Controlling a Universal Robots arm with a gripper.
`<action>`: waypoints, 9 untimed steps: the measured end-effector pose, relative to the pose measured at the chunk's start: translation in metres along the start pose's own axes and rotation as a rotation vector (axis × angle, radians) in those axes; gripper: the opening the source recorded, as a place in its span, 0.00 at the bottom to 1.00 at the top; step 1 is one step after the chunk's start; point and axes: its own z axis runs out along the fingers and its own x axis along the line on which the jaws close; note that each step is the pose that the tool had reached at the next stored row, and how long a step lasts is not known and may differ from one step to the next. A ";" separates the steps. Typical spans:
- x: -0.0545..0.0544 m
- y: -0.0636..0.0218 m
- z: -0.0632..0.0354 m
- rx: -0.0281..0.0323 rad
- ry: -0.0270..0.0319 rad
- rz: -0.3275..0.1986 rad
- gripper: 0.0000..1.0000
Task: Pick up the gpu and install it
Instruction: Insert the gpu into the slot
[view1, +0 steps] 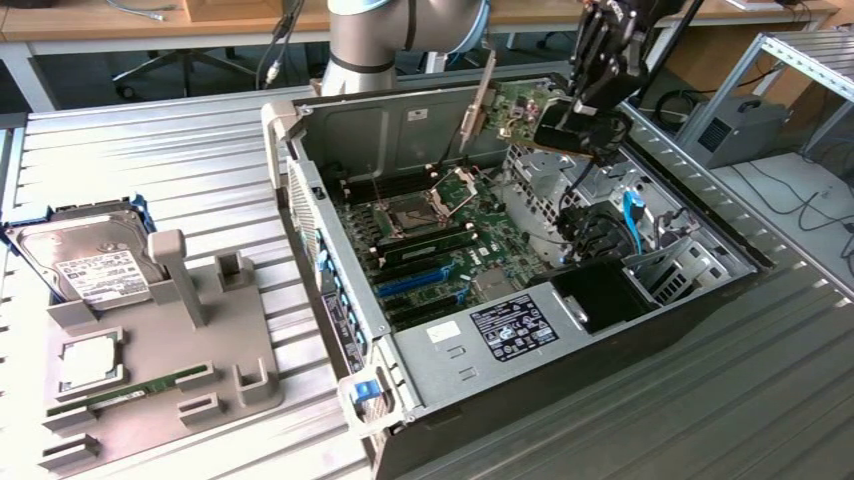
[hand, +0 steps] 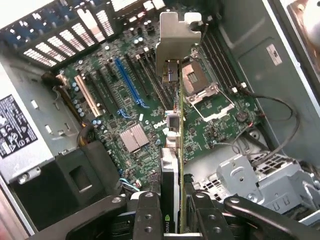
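Wrist view: fingers (hand: 146, 215) grip gpu (hand: 170, 170) edge-on, bracket (hand: 175, 40) pointing away.

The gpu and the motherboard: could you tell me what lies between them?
Nothing: the gpu hangs above the motherboard, only air between, in the exterior view.

Bright light glares white off the ribbed table (view1: 16, 350) at the exterior view's left; the case (view1: 387, 125) interior lies dimmer.

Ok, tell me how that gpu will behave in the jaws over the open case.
The gpu is probably stiff: it juts edge-on from the jaws without sagging. It is likely light for its size, being a thin slab. Gripped at one end, with the metal bracket far out, it may pivot if bumped against the case.
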 end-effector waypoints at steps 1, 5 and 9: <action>0.000 0.0000 0.0000 -0.0004 0.0005 -0.015 0.27; 0.000 0.0000 0.0001 -0.0021 0.0035 -0.087 0.27; 0.000 0.0000 0.0002 -0.0046 0.0075 -0.190 0.27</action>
